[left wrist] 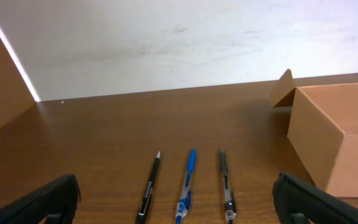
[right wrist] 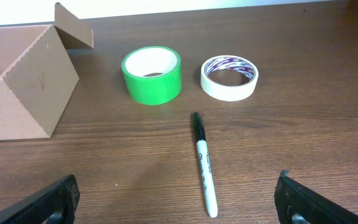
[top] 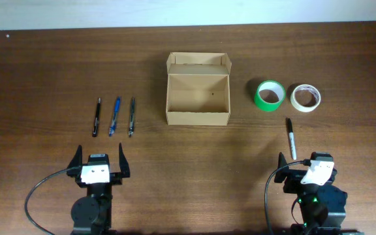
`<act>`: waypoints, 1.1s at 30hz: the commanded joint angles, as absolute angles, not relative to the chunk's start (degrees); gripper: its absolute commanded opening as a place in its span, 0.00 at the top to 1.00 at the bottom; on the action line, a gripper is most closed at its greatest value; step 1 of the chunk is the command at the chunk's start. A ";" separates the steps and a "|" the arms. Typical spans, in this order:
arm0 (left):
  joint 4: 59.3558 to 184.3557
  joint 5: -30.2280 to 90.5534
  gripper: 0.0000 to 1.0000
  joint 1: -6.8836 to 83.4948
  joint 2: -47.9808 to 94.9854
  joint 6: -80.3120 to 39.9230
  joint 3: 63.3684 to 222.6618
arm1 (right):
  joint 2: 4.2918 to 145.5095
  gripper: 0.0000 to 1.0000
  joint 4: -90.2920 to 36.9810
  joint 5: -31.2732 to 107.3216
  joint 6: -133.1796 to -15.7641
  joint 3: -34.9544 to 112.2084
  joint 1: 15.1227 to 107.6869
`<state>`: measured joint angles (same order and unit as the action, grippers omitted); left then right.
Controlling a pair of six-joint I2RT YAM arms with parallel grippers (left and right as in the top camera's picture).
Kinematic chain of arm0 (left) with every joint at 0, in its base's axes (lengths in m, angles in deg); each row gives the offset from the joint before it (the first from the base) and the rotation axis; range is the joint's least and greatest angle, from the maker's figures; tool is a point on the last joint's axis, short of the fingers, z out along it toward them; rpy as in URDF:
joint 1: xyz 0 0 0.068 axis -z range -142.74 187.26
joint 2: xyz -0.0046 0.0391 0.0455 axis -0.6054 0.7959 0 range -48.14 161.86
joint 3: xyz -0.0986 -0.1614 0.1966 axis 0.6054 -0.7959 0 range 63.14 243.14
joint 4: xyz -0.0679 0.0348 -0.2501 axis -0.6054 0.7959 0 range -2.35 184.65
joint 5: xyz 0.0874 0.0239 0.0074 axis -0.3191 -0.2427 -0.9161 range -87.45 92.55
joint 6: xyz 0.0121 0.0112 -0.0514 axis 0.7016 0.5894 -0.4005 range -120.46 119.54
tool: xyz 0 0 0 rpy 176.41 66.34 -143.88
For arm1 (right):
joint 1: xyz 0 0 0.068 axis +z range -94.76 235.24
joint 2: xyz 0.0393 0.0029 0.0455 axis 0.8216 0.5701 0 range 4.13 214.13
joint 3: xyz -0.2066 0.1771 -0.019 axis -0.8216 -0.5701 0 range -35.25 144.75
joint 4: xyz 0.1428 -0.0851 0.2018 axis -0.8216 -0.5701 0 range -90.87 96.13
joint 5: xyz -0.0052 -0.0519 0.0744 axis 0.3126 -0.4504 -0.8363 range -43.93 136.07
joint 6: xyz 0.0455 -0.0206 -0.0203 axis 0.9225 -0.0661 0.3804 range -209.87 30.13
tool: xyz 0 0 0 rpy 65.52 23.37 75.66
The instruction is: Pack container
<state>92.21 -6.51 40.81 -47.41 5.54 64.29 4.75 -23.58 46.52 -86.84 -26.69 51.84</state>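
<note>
So the container (top: 198,118) is sitting in the middle of the wooden table (top: 44,65), toward the far side, with its lid flap hanging open and tipping back away from the arms. Off to its left, three pens are lying side by side, well apart from the box: a black pen (top: 96,117), a blue pen (top: 114,116) and a dark grey pen (top: 131,117), all pointing roughly away from the robot. On the box's right, a green tape roll (top: 258,101) and a white tape roll (top: 295,98) are lying flat next to each other, close but not touching. A black marker (top: 291,138) is lying nearer the robot, in front of the gap between the two rolls. The left gripper (top: 100,151) is hanging out at the near edge right behind the pens, fingers spread wide and gripping nothing. The right gripper (top: 307,163) is doing the same just behind the marker's near end, fingers wide apart and holding nothing. Neither one is touching anything on the table.
</note>
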 commanded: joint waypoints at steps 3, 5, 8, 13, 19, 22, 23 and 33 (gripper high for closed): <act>92.25 -6.73 0.01 40.46 -47.59 5.63 64.02 | 4.34 0.01 -23.58 47.41 -86.47 -27.09 51.41; 92.25 -6.71 0.01 40.46 -47.59 5.63 64.02 | 4.34 0.01 -23.58 47.41 -86.47 -27.09 51.41; 92.25 -6.73 0.01 40.46 -47.59 5.63 64.02 | 4.34 0.01 -23.58 47.41 -86.47 -27.09 51.41; 92.25 -6.73 0.01 40.46 -47.59 5.63 64.02 | 4.34 0.01 -23.58 47.41 -86.47 -27.09 51.41; 92.25 -6.73 0.01 40.46 -47.59 5.63 64.02 | 4.34 0.01 -23.61 47.41 -86.47 -27.09 51.41; 92.25 -6.73 0.01 40.46 -47.59 5.63 64.02 | 4.34 0.01 -23.61 47.41 -86.47 -27.09 51.41; 92.25 -6.73 0.01 40.46 -47.59 5.63 64.02 | 4.34 0.01 -23.58 47.41 -86.47 -27.09 51.41; 92.34 -5.16 0.01 40.46 -47.59 5.63 64.02 | 4.34 0.01 -23.54 47.48 -86.52 -27.09 51.41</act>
